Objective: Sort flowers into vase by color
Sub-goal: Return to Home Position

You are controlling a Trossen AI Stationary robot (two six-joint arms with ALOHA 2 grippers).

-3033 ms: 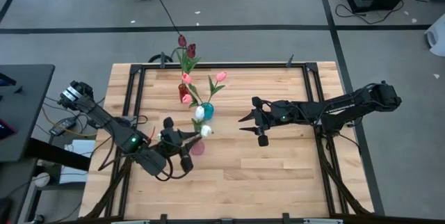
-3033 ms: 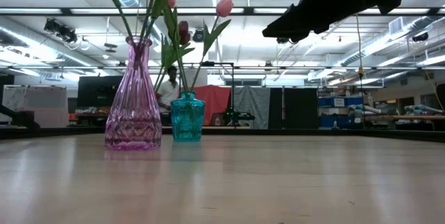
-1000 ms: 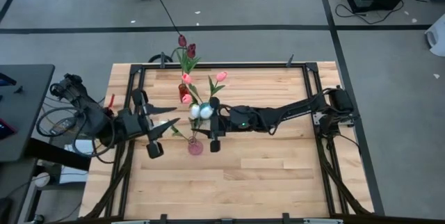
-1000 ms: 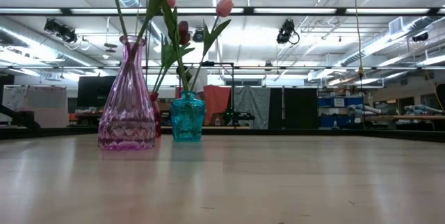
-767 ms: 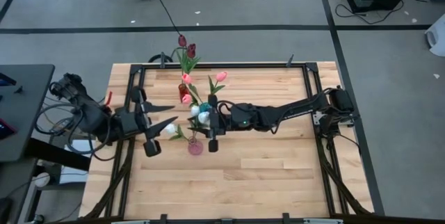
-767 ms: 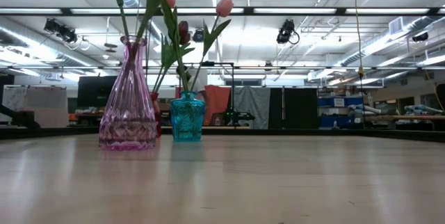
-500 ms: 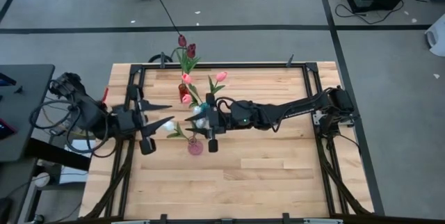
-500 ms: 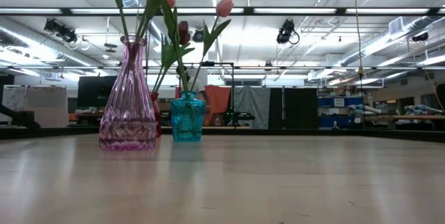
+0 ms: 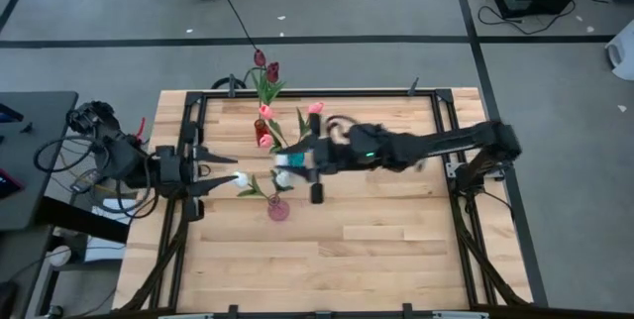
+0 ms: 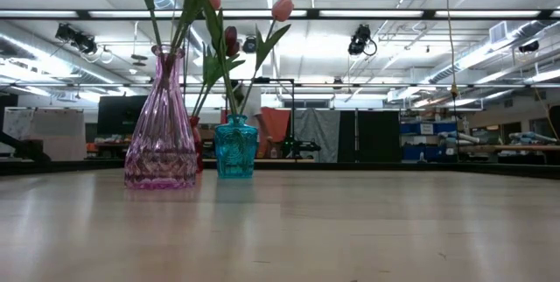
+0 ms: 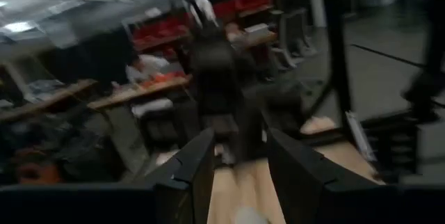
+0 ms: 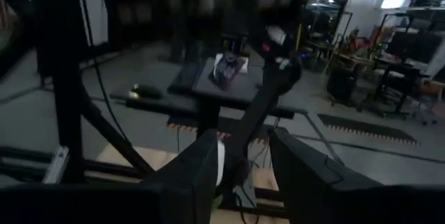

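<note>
Three vases stand left of the table's middle: a pink glass vase (image 9: 279, 208) (image 10: 160, 124), a teal vase (image 10: 236, 146) and a small red vase (image 9: 264, 141). Pink tulips (image 9: 315, 108) and maroon tulips (image 9: 265, 64) stand up from them on green stems. Three white tulip heads show, one (image 9: 243, 178) right at my left gripper's fingertips and two (image 9: 282, 175) under my right gripper. My left gripper (image 9: 234, 169) (image 11: 240, 137) is open near the table's left edge and points right. My right gripper (image 9: 297, 165) (image 12: 243, 137) is open above the teal vase. My right gripper hangs over two white tulip heads (image 9: 282, 175); I cannot tell whether a finger touches them. My left gripper's fingertips are right beside the other white head (image 9: 243, 178); I cannot tell whether they touch it.
A black metal frame (image 9: 416, 93) runs around the wooden table top (image 9: 396, 240). The near and right parts of the table hold nothing but the right arm (image 9: 446, 146) stretched across. Cables and a side table (image 9: 30, 160) lie off the left edge.
My left gripper has drawn back toward the table's left edge, staying open. My right gripper has rolled about its axis above the teal vase and moved up and toward the left. One white tulip head has swung from beside the others toward the left gripper.
</note>
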